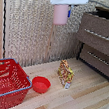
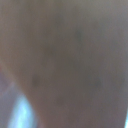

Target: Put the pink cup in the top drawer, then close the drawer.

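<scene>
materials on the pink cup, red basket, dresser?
Pink cup: smooth matte, uniform colour, probably plastic. Red basket: open mesh walls, likely coated wire or moulded plastic; can't tell. Dresser: dark brown wood-look fronts, silvery bar handles, likely metal.

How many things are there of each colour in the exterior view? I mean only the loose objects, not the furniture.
Red: 2, the basket and the bowl
Pink: 1, the cup held up by the pincer
Multicoloured: 1, the packet
Total: 4
</scene>
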